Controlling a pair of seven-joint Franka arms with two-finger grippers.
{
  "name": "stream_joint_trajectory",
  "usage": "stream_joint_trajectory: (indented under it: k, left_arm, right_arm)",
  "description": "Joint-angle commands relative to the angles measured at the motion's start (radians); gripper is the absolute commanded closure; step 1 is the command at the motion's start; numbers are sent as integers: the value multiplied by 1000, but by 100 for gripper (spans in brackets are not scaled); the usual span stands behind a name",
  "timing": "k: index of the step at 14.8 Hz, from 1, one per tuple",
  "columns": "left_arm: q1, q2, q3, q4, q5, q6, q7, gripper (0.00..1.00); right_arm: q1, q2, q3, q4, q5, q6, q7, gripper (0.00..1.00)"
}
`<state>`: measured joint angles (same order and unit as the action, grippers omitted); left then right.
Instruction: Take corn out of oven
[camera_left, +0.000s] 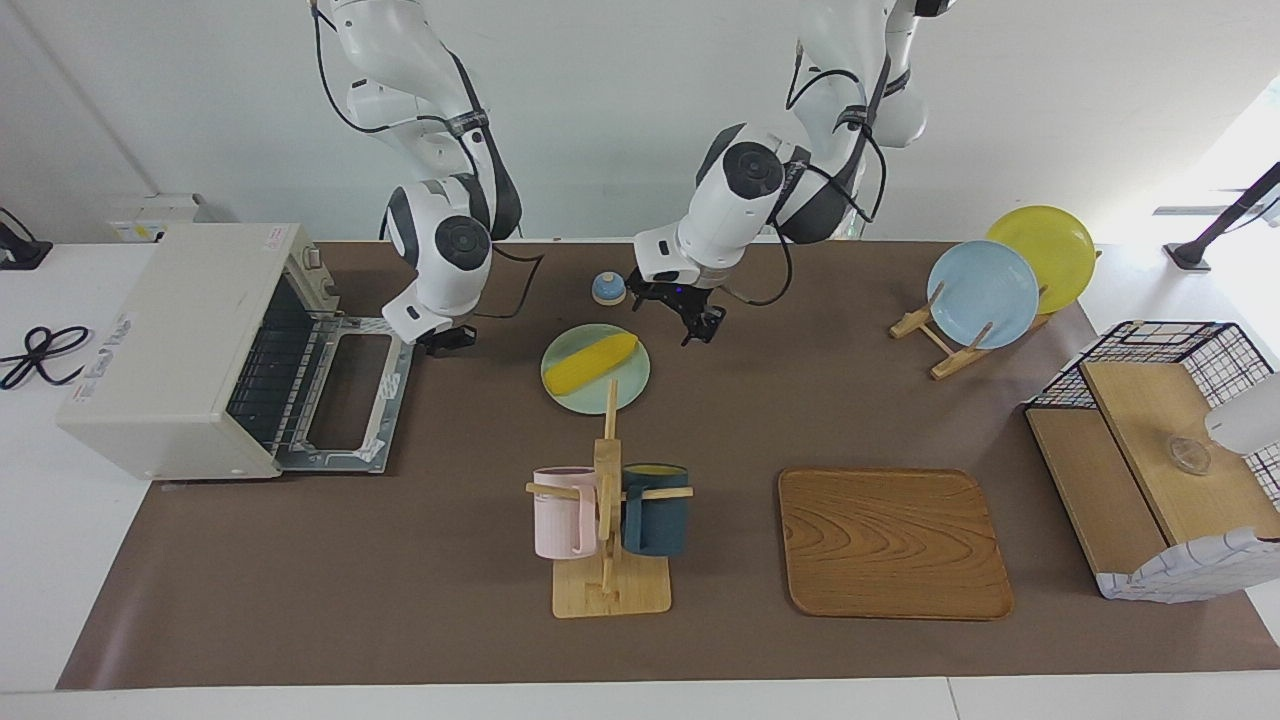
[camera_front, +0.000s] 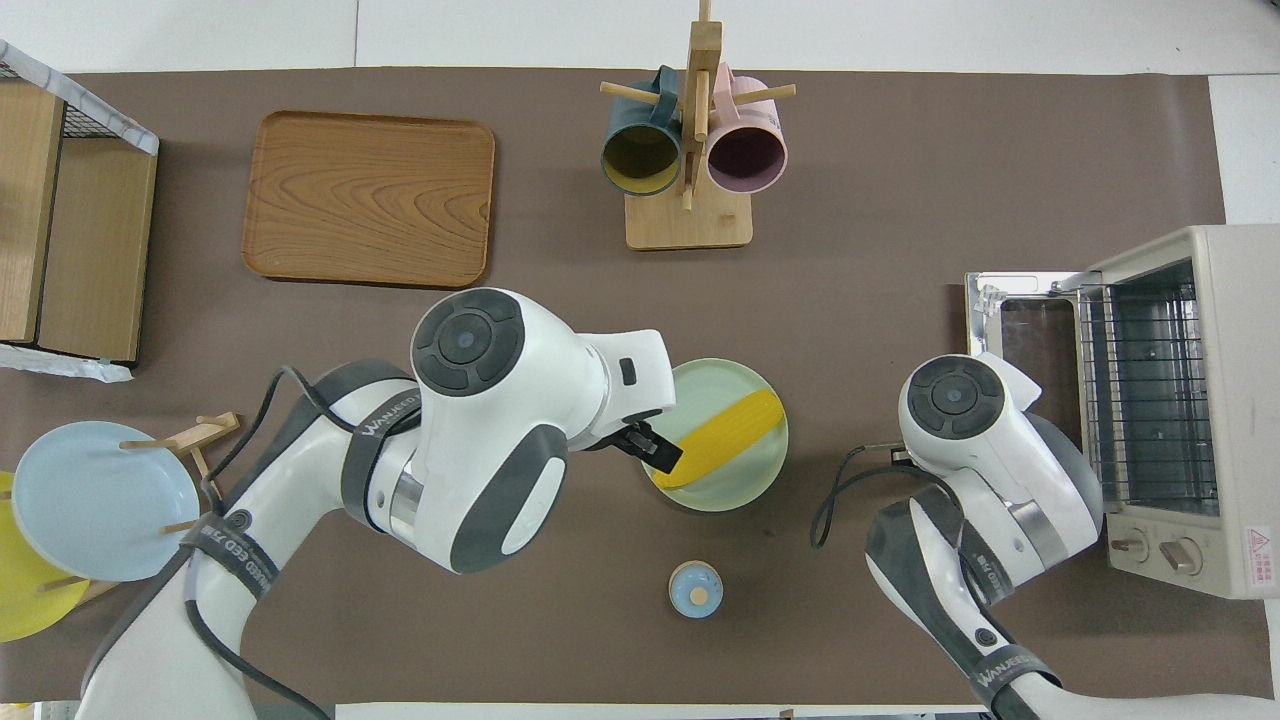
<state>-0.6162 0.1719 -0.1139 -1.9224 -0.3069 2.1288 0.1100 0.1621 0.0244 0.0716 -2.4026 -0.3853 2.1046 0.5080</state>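
Observation:
The yellow corn (camera_left: 590, 362) lies on a pale green plate (camera_left: 628, 396) in the middle of the table, outside the oven; it also shows in the overhead view (camera_front: 720, 447). The off-white oven (camera_left: 170, 340) stands at the right arm's end with its door (camera_left: 350, 400) dropped open and its wire rack (camera_left: 262, 372) bare. My left gripper (camera_left: 702, 327) is open and empty, raised over the plate's rim (camera_front: 745, 492) toward the left arm's end. My right gripper (camera_left: 445, 340) hangs by the open door's corner nearest the robots.
A small blue bell (camera_left: 608, 288) sits nearer to the robots than the plate. A wooden mug rack (camera_left: 608, 500) with two mugs and a wooden tray (camera_left: 890, 540) lie farther out. A plate stand (camera_left: 982, 293) and a wire basket (camera_left: 1170, 450) stand at the left arm's end.

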Motion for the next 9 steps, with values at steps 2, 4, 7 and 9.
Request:
stream_joint_trajectory:
  k: [2, 4, 7, 9]
  left_arm:
    - [-105, 92, 22, 55, 17, 62, -62, 0]
    - [-140, 180, 23, 144, 47, 63, -116, 0]
    - [-146, 247, 23, 221, 88, 63, -139, 0]
    - [-146, 285, 25, 255, 100, 60, -138, 0]
  right_arm:
    - [-33, -26, 11, -41, -27, 43, -6, 100]
    - [-52, -23, 11, -52, -36, 72, -6, 100]
    - [-67, -21, 11, -56, -82, 78, -9, 100]
    - [-67, -21, 10, -53, -87, 63, -6, 100]
